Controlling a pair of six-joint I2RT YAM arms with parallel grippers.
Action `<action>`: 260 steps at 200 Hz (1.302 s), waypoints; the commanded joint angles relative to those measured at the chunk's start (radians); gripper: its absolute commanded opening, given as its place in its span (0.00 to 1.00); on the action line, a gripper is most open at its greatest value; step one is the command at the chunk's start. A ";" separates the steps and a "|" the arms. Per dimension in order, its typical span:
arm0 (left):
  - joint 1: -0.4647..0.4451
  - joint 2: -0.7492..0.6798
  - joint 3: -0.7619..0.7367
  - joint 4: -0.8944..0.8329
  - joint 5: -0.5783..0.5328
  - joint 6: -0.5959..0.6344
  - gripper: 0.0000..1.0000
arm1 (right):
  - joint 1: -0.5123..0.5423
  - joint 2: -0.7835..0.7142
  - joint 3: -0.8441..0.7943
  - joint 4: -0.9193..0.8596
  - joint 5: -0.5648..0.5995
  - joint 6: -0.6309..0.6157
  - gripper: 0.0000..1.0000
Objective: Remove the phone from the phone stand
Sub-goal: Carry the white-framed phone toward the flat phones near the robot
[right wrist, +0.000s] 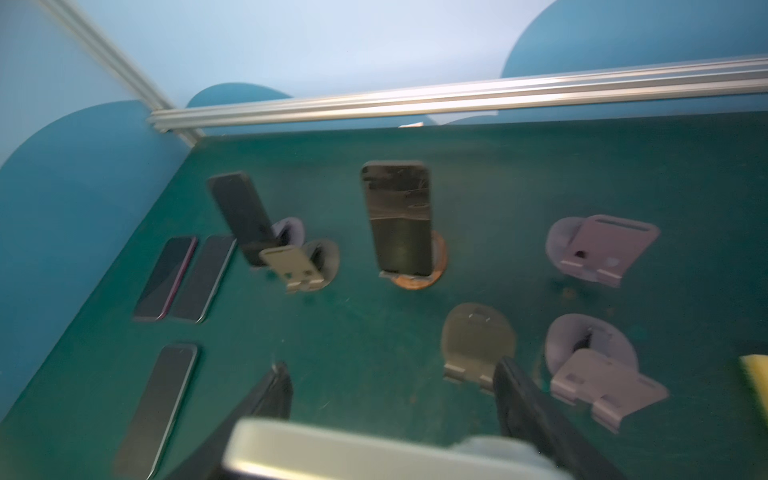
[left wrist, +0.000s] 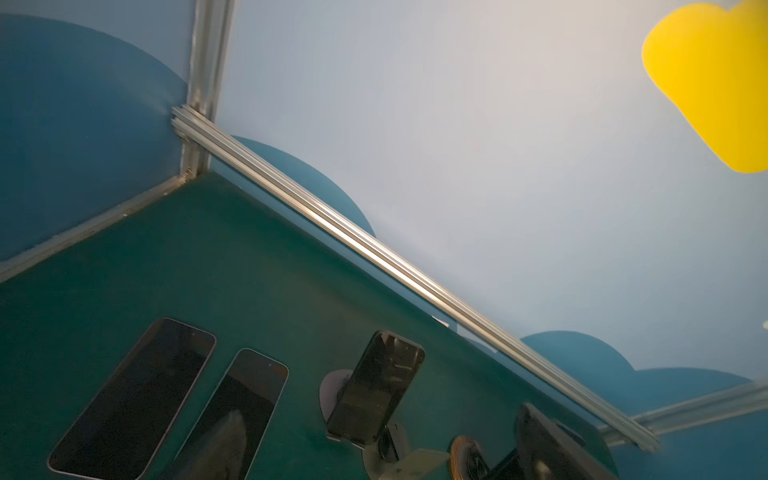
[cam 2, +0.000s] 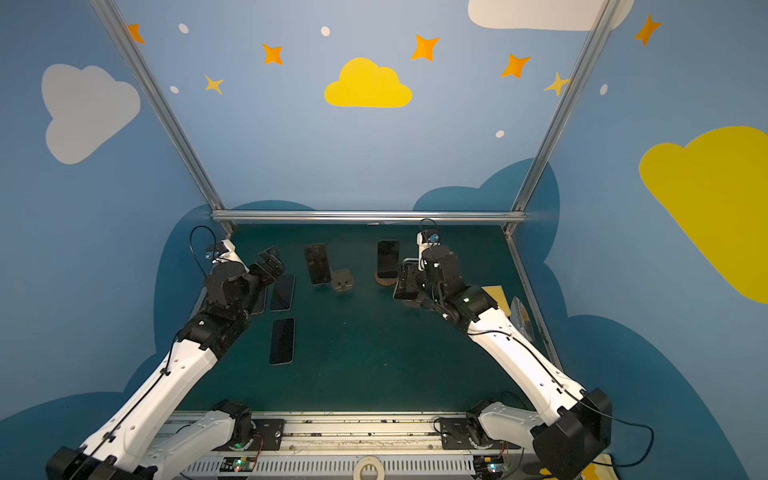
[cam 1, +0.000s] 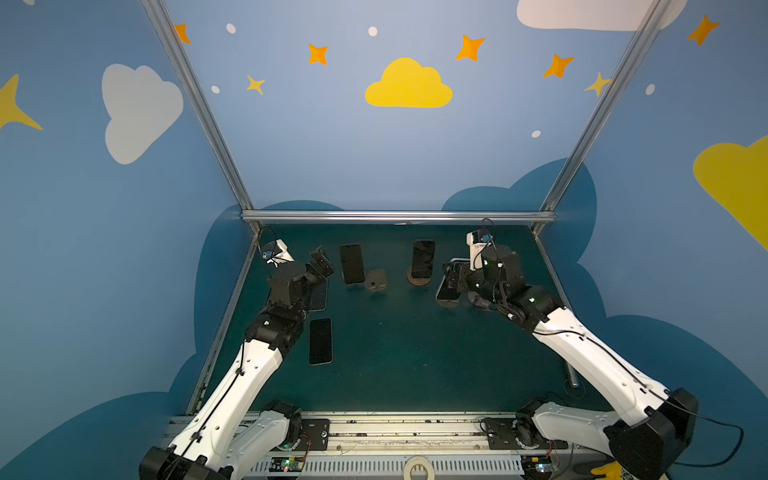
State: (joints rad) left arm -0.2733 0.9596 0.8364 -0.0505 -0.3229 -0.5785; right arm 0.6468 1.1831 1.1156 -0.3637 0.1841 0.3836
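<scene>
In both top views my right gripper [cam 1: 451,279] [cam 2: 409,277] is shut on a pale-edged phone [cam 1: 447,291] [cam 2: 404,289], holding it above the mat at the right. In the right wrist view its black fingers [right wrist: 524,405] press on the phone's sides, and the phone's light top edge [right wrist: 365,451] lies between them. An empty tan phone stand [right wrist: 478,343] sits on the mat just below, apart from the phone. My left gripper [cam 1: 322,258] [cam 2: 272,259] hangs open and empty at the far left.
Two more phones stand upright, one [cam 1: 351,264] on a grey stand and one [cam 1: 423,258] on an orange round stand [cam 1: 419,281]. An empty tan stand [cam 1: 376,281] sits between them. Flat phones [cam 1: 320,340] lie at the left. Grey stands [right wrist: 602,245] and a yellow sponge [right wrist: 757,374] lie at the right.
</scene>
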 commanded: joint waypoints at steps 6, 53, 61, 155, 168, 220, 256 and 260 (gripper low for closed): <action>0.008 -0.025 -0.009 -0.010 -0.076 -0.014 1.00 | 0.116 -0.041 0.051 -0.025 0.064 0.060 0.57; 0.016 -0.073 -0.033 0.008 -0.110 -0.033 1.00 | 0.344 0.080 0.122 -0.068 0.169 0.142 0.55; 0.017 -0.077 -0.034 0.007 -0.116 -0.032 1.00 | 0.380 0.120 0.145 -0.072 0.177 0.158 0.55; 0.018 -0.157 -0.062 0.026 -0.166 -0.051 1.00 | 0.577 0.570 0.429 -0.131 0.223 0.340 0.54; 0.020 -0.157 -0.063 0.029 -0.166 -0.053 1.00 | 0.578 0.622 0.468 -0.152 0.208 0.348 0.54; 0.029 -0.172 -0.060 0.017 -0.169 -0.069 1.00 | 0.573 0.820 0.620 -0.255 0.160 0.382 0.53; 0.031 -0.189 -0.073 0.031 -0.169 -0.075 1.00 | 0.571 0.914 0.686 -0.291 0.149 0.417 0.53; 0.032 -0.187 -0.072 0.031 -0.167 -0.076 1.00 | 0.570 0.924 0.693 -0.293 0.152 0.415 0.53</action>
State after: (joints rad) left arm -0.2474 0.7815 0.7784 -0.0399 -0.4786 -0.6449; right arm 1.2205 2.0735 1.7458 -0.6159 0.3408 0.7712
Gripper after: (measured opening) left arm 0.998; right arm 0.731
